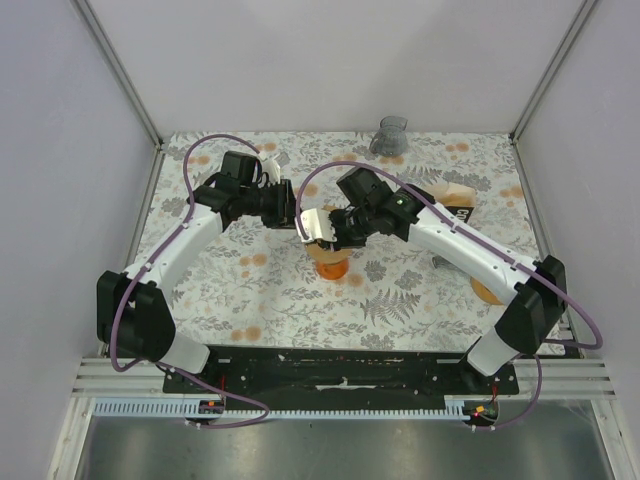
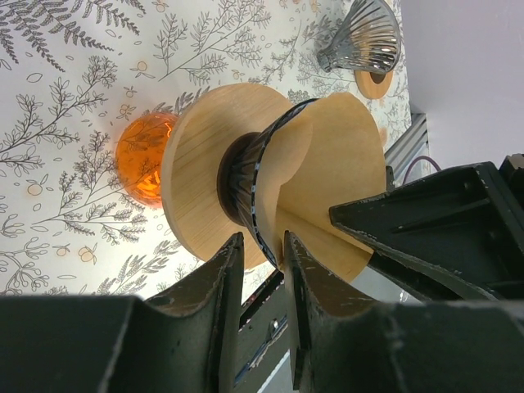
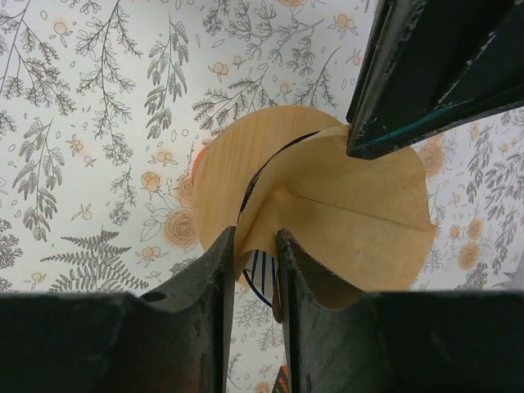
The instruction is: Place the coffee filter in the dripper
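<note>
At the middle of the flowered table (image 1: 250, 290), both arms meet over the dripper (image 2: 250, 176), a dark ribbed cone. It sits in a round wooden collar (image 2: 196, 155) on an orange glass vessel (image 2: 146, 160). The coffee filter (image 3: 352, 213), of tan paper with a fold down its side, rests in the mouth of the dripper. Much of the paper rises above the dark rim, and it leans toward the right.

From the left, the left gripper (image 2: 264, 246) is part open around the rim of the dripper, one finger on each side of the wall. From the right, the right gripper (image 3: 255, 246) has its jaws close together with the near edge of the filter between them. A small gap shows there, so I cannot tell if they pinch the paper or only stand around it.

Farther back, near the far edge, a silvery ribbed cone (image 2: 368, 37) stands well apart.
</note>
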